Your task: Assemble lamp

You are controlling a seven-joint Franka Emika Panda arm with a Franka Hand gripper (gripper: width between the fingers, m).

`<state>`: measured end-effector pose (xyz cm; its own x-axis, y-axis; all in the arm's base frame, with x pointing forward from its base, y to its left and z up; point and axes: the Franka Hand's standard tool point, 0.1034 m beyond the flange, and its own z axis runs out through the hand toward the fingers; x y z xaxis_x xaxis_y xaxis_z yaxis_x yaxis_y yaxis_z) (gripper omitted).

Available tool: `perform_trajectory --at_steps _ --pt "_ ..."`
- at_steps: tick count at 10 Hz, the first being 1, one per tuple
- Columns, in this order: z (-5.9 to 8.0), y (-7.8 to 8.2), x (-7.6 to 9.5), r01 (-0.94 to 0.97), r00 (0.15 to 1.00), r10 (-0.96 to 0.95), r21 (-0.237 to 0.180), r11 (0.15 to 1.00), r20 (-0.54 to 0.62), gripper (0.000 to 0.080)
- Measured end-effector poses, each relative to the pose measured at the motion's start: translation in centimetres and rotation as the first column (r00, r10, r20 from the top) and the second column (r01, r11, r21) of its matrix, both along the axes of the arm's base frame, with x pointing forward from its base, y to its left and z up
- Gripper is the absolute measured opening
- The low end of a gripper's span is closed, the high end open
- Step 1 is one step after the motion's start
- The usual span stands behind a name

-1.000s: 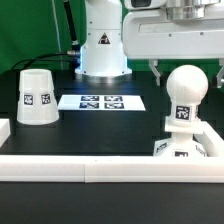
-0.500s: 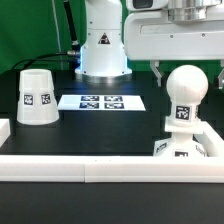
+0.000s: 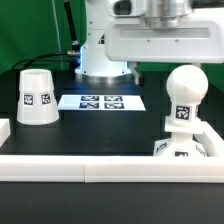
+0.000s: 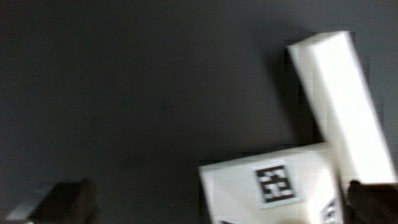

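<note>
**A:** ok what's on the table rn?

**B:** Lamp's half built. Bulb [image 3: 186, 92] w/ its ball head stands upright on the base block [image 3: 180, 148], stem seated in it, at the exterior view's right, just behind the long white rail [image 3: 100, 168] running along the front. Shade [image 3: 37, 97] sits mouth-down at the exterior view's left, well apart from the other two, tag facing the cam. Marker board [image 3: 101, 101] lies flat on the black table [image 3: 100, 130] between them, a bit farther back.

**A:** and the arm?

**B:** Hand's up high, near the bulb but not touching it. Gripper [image 4: 210, 200] holds nothing. In the wrist view the two dark fingertips [image 4: 63, 198] sit at opposite sides of the pic w/ a wide gap, so fingers are spread apart. Exterior cam only catches one finger hanging below the white hand body, beside the robot's pedestal [image 3: 103, 55].

**A:** what's under the wrist cam?

**B:** A white tagged face, prob the base block but can't tell for sure, and a white rail strip next to it, touching or nearly. Rest is bare black tabletop.
</note>
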<state>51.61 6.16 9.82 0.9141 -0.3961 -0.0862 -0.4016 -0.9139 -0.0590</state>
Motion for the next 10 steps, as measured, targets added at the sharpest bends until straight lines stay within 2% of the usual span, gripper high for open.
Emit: perform_trajectory --at_steps 8,10 --pt "-0.3 -0.1 -0.3 -0.013 1.000 0.013 -0.001 1.000 -0.003 0.0698" --pt "-0.9 -2.1 -4.0 -0.083 0.996 0.083 0.000 0.997 -0.031 0.0698"
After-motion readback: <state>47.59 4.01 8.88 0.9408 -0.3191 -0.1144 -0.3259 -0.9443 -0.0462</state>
